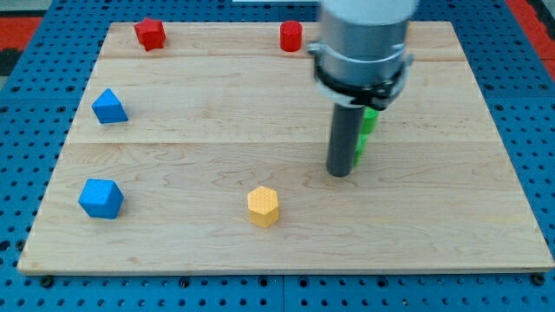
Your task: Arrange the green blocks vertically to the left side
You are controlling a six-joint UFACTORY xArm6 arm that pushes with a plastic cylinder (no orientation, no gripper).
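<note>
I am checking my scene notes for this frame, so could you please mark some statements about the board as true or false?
1. My tip is right beside the green blocks, on their left in the view. True.
2. Two blue blocks lie near the view's left edge. True.
3. The yellow block sits at the view's top. False: it lies low on the board, left of my tip.
4. Both red blocks are near the view's bottom. False: they sit along the top edge.
5. The green blocks are already on the left side. False: they are right of centre, partly hidden by the rod.
</note>
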